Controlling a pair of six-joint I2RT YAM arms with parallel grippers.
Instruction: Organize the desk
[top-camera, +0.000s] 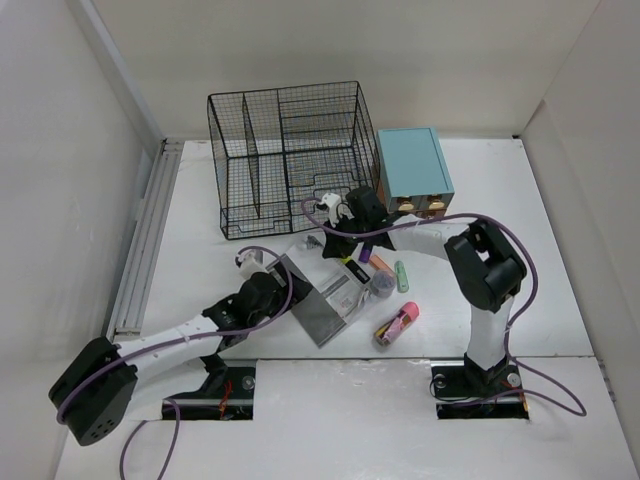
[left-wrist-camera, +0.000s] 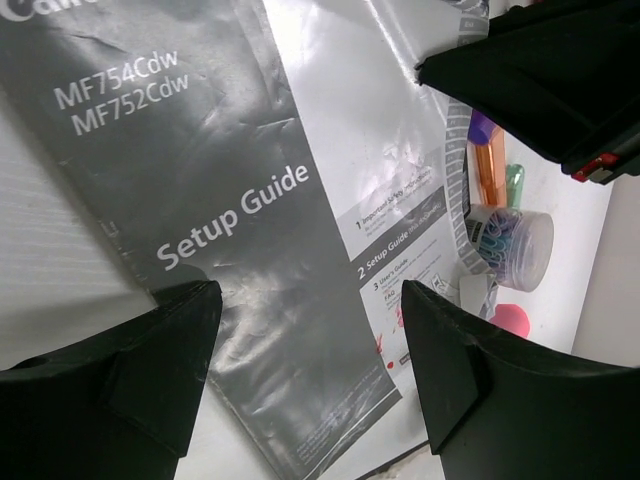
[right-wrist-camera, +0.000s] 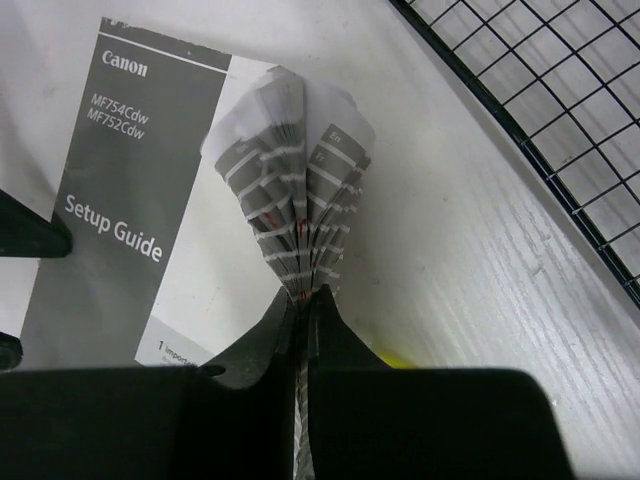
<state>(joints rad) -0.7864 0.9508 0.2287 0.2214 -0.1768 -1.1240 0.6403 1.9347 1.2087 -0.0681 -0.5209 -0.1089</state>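
Observation:
The white desk (top-camera: 195, 255) holds a grey Canon "Setup Guide" booklet (top-camera: 322, 310) at the middle. My right gripper (top-camera: 335, 245) is shut on the booklet's pages (right-wrist-camera: 295, 190), which fan out upward from its fingertips (right-wrist-camera: 305, 295) while the cover (right-wrist-camera: 130, 200) lies to the left. My left gripper (top-camera: 280, 285) is open and empty, its fingers (left-wrist-camera: 170, 340) held just above the booklet's cover (left-wrist-camera: 230, 210) near its lower corner, one on each side.
A black wire-mesh organizer (top-camera: 290, 150) stands at the back, with a teal drawer box (top-camera: 412, 170) on its right. Right of the booklet lie an orange marker (top-camera: 378, 265), a green marker (top-camera: 402, 276), a clear tub of clips (top-camera: 381, 286) and a pink item (top-camera: 397, 323).

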